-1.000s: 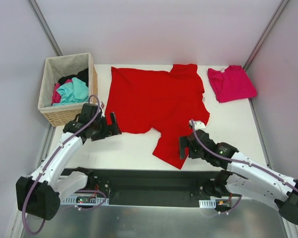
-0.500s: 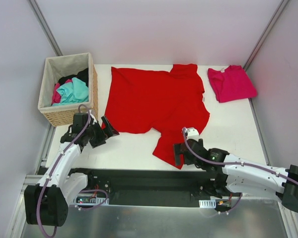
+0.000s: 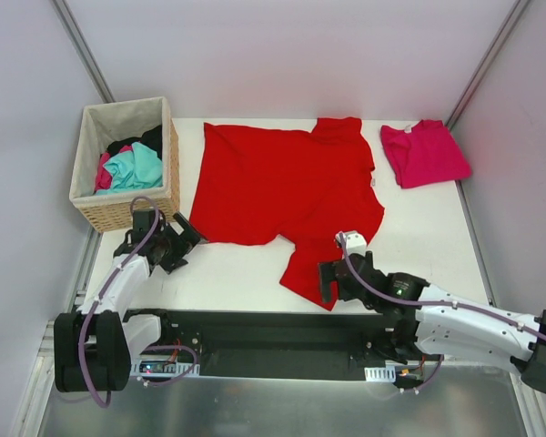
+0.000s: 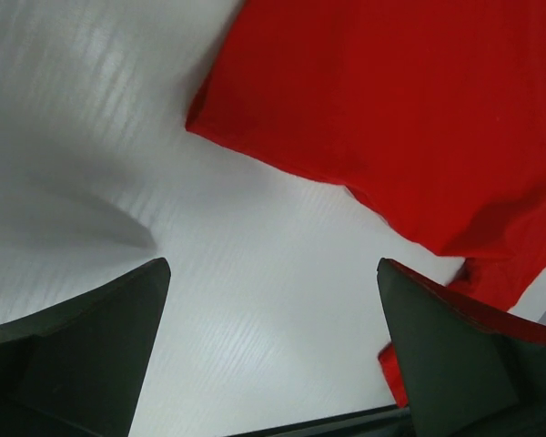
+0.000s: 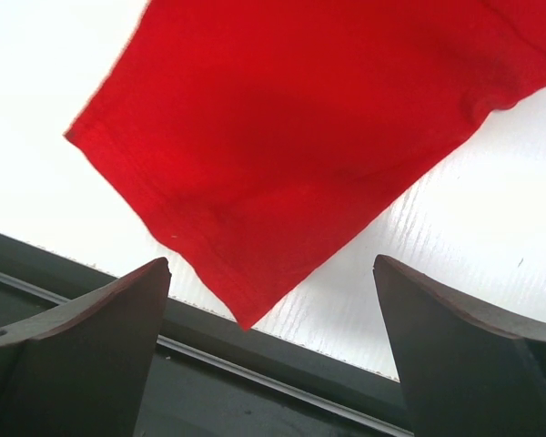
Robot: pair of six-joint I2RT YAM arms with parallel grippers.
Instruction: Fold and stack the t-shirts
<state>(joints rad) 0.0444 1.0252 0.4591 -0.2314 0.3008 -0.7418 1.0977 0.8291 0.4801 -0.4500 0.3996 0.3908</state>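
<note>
White table (image 3: 428, 228), grey-walled cell: red t-shirt (image 3: 282, 187) spread flat mid-table, pink t-shirt (image 3: 423, 153) roughly folded at the far right corner.
Cloth is judged light and limp; pinch at hem corners or the sleeve edge. The red t-shirt's long axis runs left to right, hem left, neck right. Left gripper (image 3: 186, 240) and right gripper (image 3: 326, 280): jaws wide apart, holding nothing.

2 shirts: 1 red t-shirt (image 3: 282, 187), 1 magenta t-shirt (image 3: 424, 153). 1 basket (image 3: 127, 215) at 10 o'clock. 2 grippers: left gripper (image 3: 186, 238), right gripper (image 3: 325, 280).
</note>
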